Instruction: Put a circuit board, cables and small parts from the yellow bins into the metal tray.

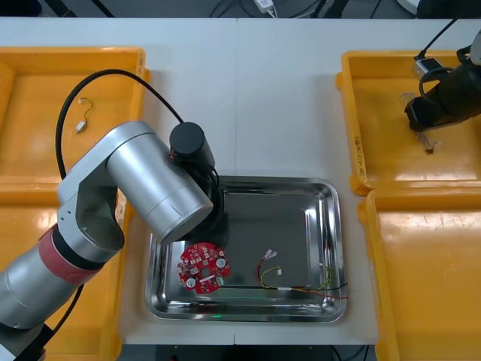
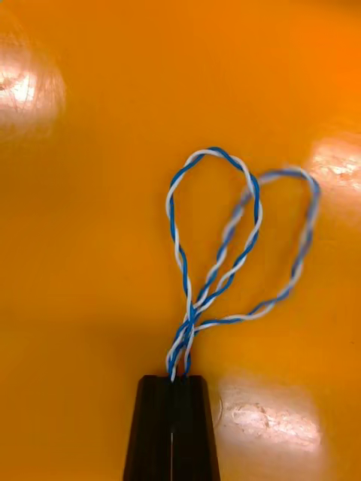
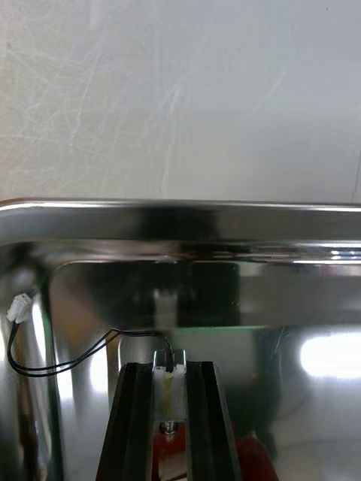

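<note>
**Both pincers clenched on cables, one over the tray, one in a bin**

The left pincer (image 3: 169, 370) is low inside the metal tray (image 1: 335, 226), near its far wall. It is clenched on the pale connector of a black cable (image 3: 53, 367). That cable loops away beside the fingers to a second white plug by the tray's side wall. In the front view the silver left arm covers this pincer and the tray's far left corner.

A round red circuit board (image 1: 203, 267) lies in the tray just beside the arm. A red and yellow cable (image 1: 301, 284) is strung along the near edge, well apart from the board.

The right pincer (image 2: 172, 379) is over the far yellow bin (image 1: 376, 150) on the robot's right. It is clenched on the bunched middle of a twisted blue and white cable (image 2: 218, 240), whose two loops fan out above the bin floor; whether they touch it cannot be told.

A thin cable (image 1: 83, 120), its colour hard to make out, lies in the far left bin. Bare counter (image 1: 285, 113) separates the bins.
</note>
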